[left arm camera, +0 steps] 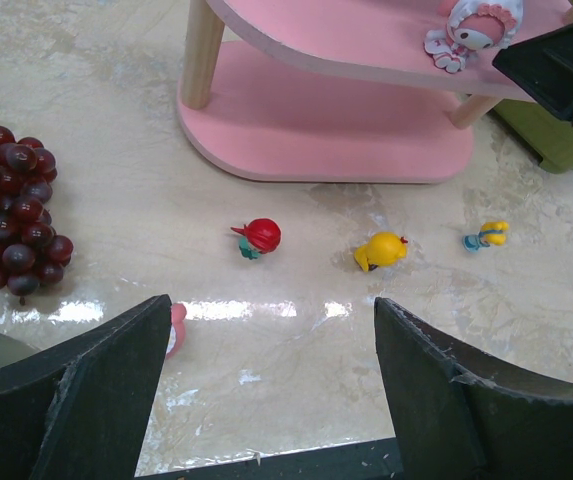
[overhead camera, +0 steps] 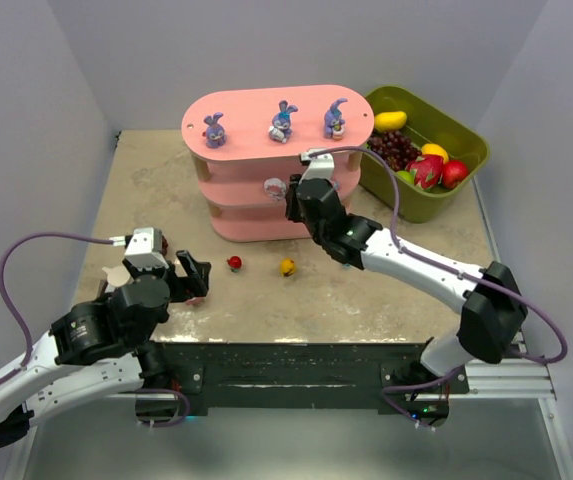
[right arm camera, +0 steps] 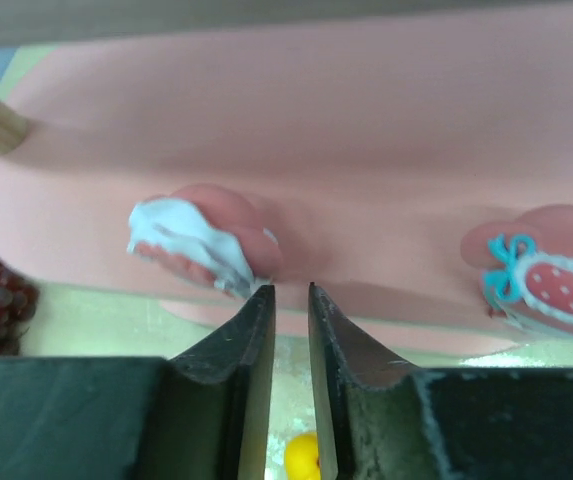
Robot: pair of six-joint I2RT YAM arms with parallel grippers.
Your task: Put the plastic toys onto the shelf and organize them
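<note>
Nearest the left wrist camera, the left end effector (left arm camera: 271, 310) stands released, its two dark fingers (left arm camera: 86, 390) spread wide over the desk (left arm camera: 266, 130) with nothing between them. A pink toy (left arm camera: 175, 327) peeks out from behind one finger, mostly hidden. Just beyond the fingers lie a red toy (left arm camera: 259, 237), a yellow toy (left arm camera: 380, 250) and a smaller blue-and-yellow toy (left arm camera: 488, 236), all on the desk in front of the shelf (left arm camera: 346, 130) and apart from one another. A dark red grape bunch (left arm camera: 16, 215) sits off to one side on the desk.

From above, three purple-blue bunnies (overhead camera: 283, 121) stand upright in a row on the shelf's top board. The right end effector (overhead camera: 291, 200) reaches to the middle board. In its wrist view its jaws stand only a narrow gap apart, nothing between them, the tips just in front of a pink-and-white toy (right arm camera: 201, 240) lying on that board; the toy's white edge is at one fingertip, not gripped. A second pink-and-white toy (right arm camera: 551, 285) rests further along the same board.

An olive-green bin (overhead camera: 466, 140) with fake fruit stands beside the shelf.
</note>
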